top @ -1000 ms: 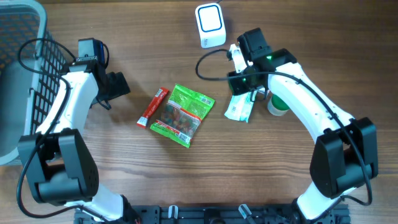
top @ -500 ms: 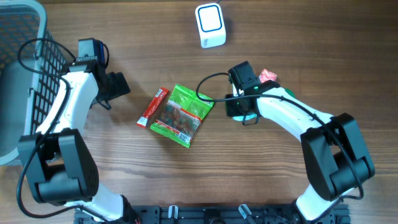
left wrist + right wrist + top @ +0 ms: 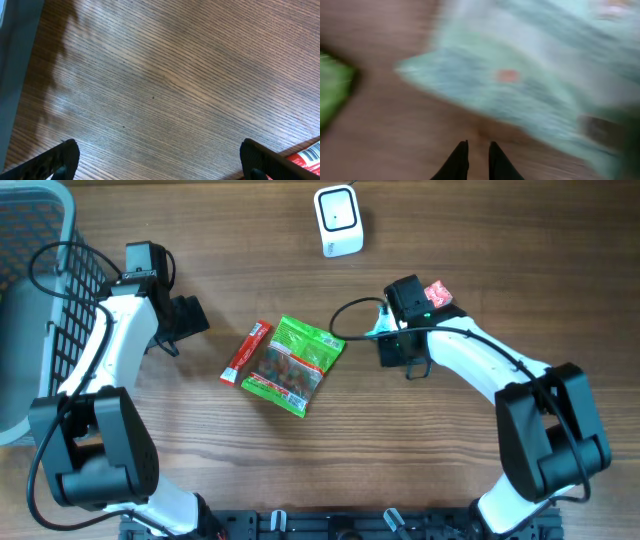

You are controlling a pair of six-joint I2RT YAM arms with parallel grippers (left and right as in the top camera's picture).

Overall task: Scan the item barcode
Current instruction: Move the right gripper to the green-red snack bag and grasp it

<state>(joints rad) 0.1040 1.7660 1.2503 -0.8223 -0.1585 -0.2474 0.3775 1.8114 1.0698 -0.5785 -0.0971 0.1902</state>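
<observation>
The white barcode scanner (image 3: 338,221) stands at the table's back edge. A green snack packet (image 3: 295,365) and a red bar (image 3: 247,350) lie mid-table. A pale teal packet (image 3: 377,330) lies mostly hidden under my right arm, and it is a blur (image 3: 520,85) in the right wrist view. My right gripper (image 3: 398,348) hovers low beside it. Its fingers (image 3: 457,162) stand almost together over bare wood, with nothing between them. My left gripper (image 3: 190,318) stands wide open (image 3: 160,167) above bare wood, left of the red bar (image 3: 306,154).
A dark wire basket (image 3: 35,290) fills the left edge. A small red item (image 3: 437,293) lies just behind my right wrist. The green packet's edge (image 3: 332,95) shows at the left of the right wrist view.
My right arm swung down from near the scanner to over the teal packet, first leftward, then a little back to the right. The left arm has not moved.
</observation>
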